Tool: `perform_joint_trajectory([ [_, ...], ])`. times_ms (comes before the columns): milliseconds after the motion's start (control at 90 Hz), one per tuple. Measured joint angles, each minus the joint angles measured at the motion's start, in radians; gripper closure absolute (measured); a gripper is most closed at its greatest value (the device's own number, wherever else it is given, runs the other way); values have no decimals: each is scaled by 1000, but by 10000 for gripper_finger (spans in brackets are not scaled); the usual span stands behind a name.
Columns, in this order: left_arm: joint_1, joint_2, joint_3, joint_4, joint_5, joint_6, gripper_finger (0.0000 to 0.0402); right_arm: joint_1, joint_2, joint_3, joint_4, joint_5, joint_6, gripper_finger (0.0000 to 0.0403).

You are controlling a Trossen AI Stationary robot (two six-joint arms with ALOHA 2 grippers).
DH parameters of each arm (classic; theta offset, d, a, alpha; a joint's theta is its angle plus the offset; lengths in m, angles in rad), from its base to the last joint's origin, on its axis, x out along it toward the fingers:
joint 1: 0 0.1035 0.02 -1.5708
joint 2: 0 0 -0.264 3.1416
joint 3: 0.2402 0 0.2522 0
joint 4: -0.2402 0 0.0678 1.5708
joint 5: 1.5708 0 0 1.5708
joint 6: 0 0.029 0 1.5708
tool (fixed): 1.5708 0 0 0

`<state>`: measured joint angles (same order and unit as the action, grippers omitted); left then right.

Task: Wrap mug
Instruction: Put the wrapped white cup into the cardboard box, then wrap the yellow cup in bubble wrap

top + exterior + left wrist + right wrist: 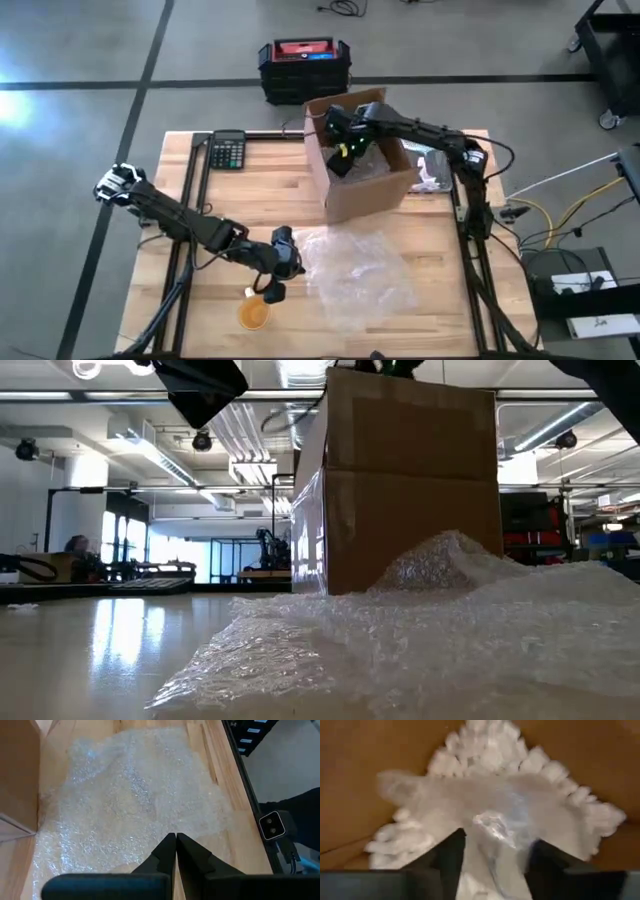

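Mug (255,314) sits just beside the left gripper (272,290), its jaws pressed together.

One cardboard box (362,170), one bubble wrap sheet (358,268), one calculator (228,151), one orange mug (255,314).

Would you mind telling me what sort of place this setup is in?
Probably an industrial lab or workshop: grey concrete floor with dark tape lines, exposed ceiling ducts and strip lights, a black and red toolbox.
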<state>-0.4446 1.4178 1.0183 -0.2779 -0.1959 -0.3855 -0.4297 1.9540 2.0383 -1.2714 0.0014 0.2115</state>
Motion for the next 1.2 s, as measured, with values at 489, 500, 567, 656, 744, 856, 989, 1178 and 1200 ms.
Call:
perform_joint_trajectory([
  [489,0,9,-5,21,-25,-14,402,277,-339,175,-126,0,-107,156],
  [500,0,13,-7,30,-28,-17,402,291,-346,168,-126,0,-107,156],
  [567,0,39,-26,75,-38,-20,402,383,-385,125,-122,10,-105,157],
  [656,0,95,-35,103,-34,2,402,526,-435,34,-81,75,-75,163],
  [744,2,146,-35,120,-32,8,402,670,-466,-81,-4,172,-48,171],
  [856,4,222,-35,121,-30,5,402,818,-472,-240,98,270,10,182],
  [989,4,302,-35,143,-30,2,402,926,-444,-436,266,289,43,194],
  [1178,13,404,-35,186,-30,10,402,954,-328,-677,618,289,50,207],
  [1200,14,412,-35,191,-30,10,402,953,-310,-696,655,289,50,209],
])
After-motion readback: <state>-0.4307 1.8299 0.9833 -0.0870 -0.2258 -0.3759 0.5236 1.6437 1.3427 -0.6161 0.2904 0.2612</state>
